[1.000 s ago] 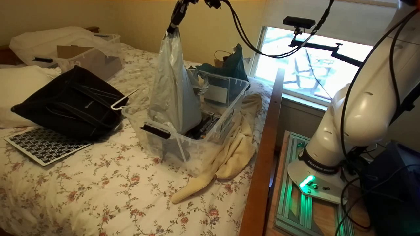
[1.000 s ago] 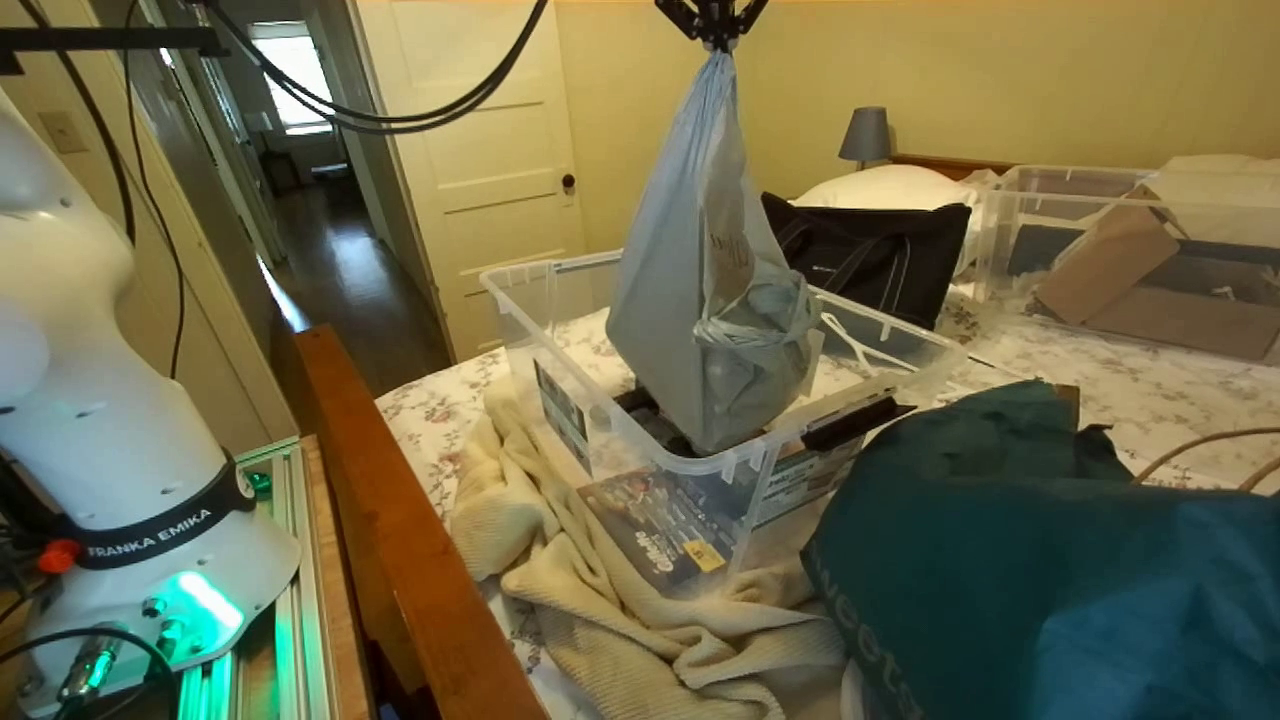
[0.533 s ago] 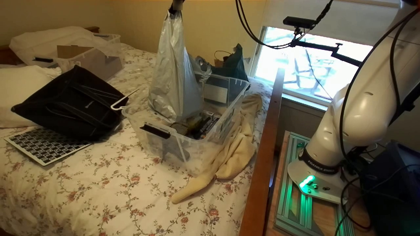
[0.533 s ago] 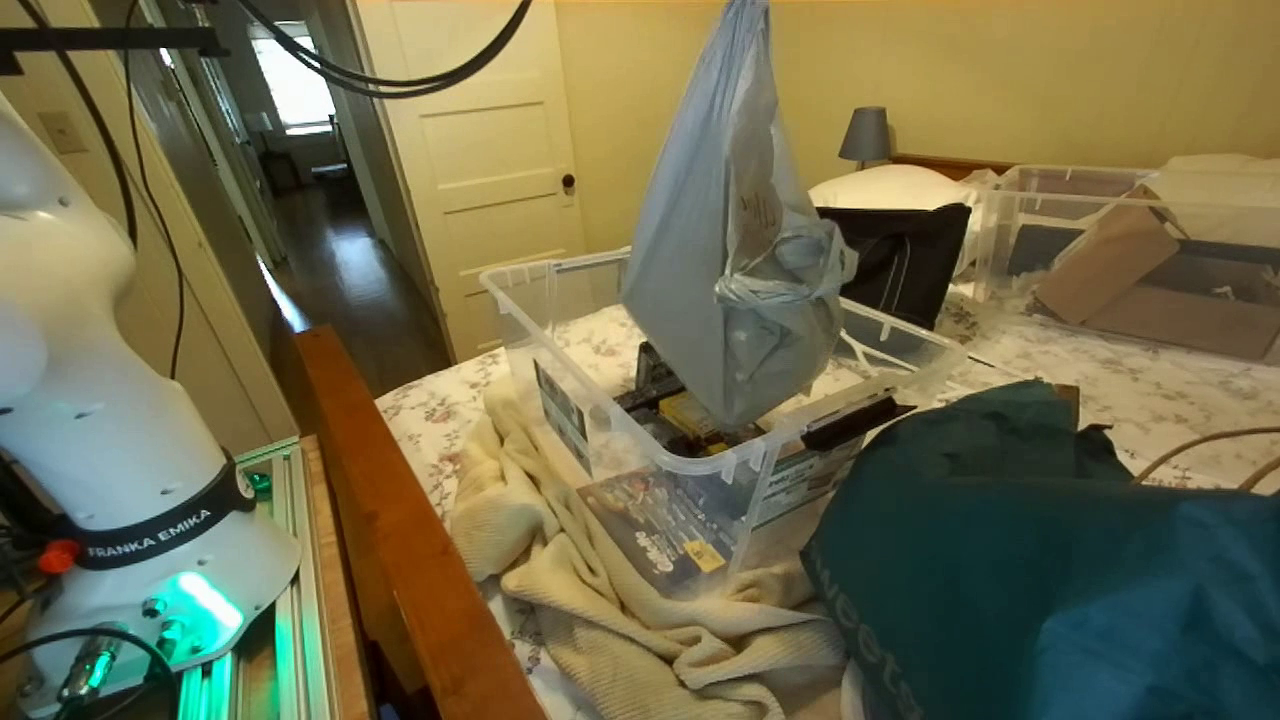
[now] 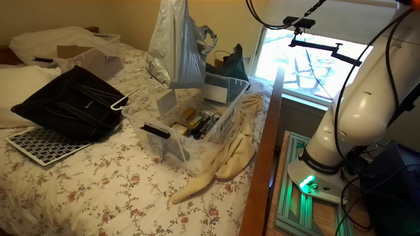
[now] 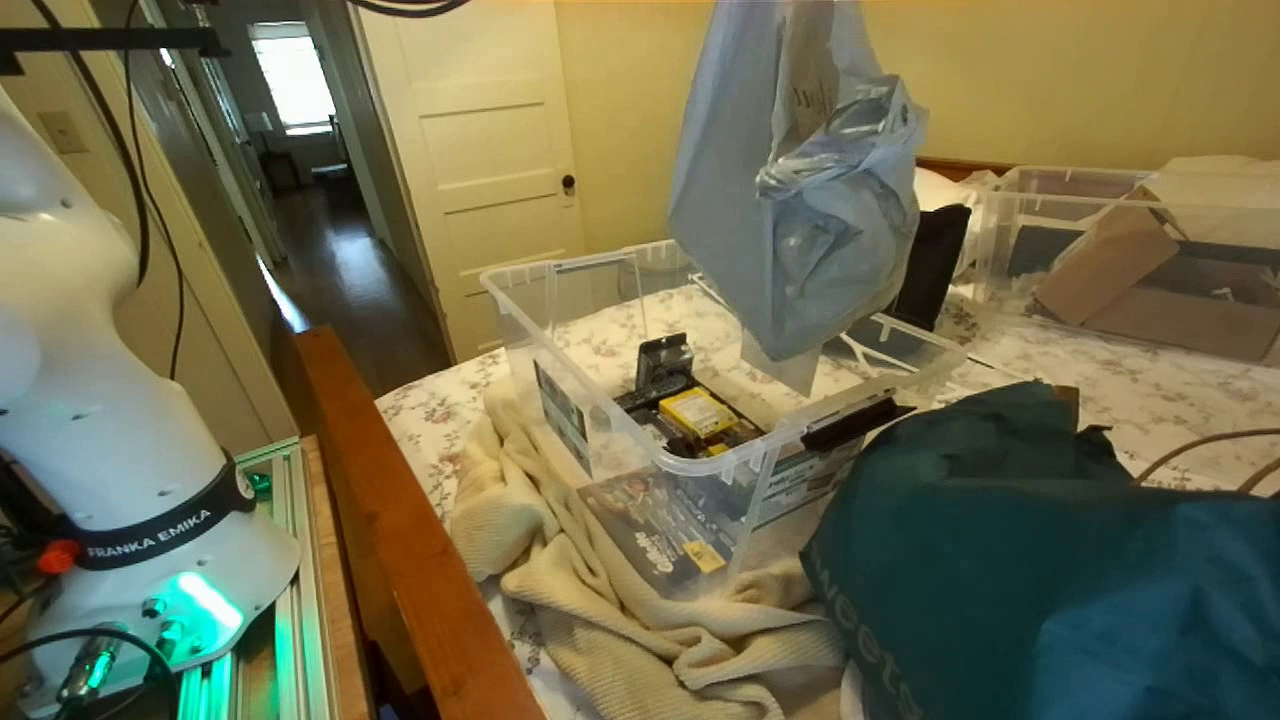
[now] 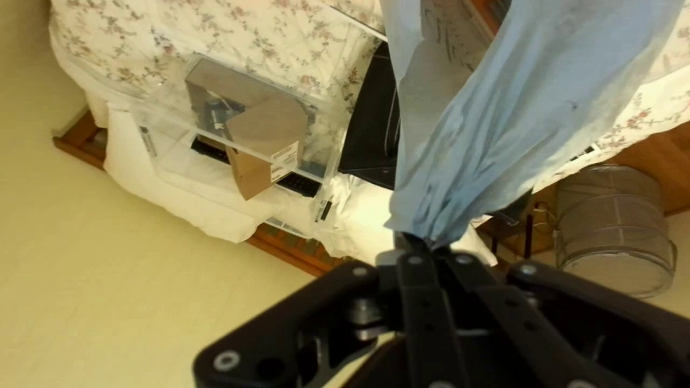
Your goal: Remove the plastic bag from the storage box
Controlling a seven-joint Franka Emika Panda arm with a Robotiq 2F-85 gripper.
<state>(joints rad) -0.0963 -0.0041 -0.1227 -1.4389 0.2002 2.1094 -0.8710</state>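
My gripper is shut on the gathered top of the grey plastic bag in the wrist view. It is out of frame above in both exterior views. The bag hangs full, with a knotted handle loop on its side, and it also shows in an exterior view. It hangs over the clear storage box, its bottom around or above the rim; the exact gap is hard to tell. The box holds small packages, including a yellow one.
A black tote and a patterned board lie beside the box on the bed. A green bag and cream blanket lie against it. Another clear box stands further back. A wooden bed rail separates bed and robot base.
The bag has risen out of the box with the gripper, which has left the top of both exterior views. Packages in the box that the bag covered now show.
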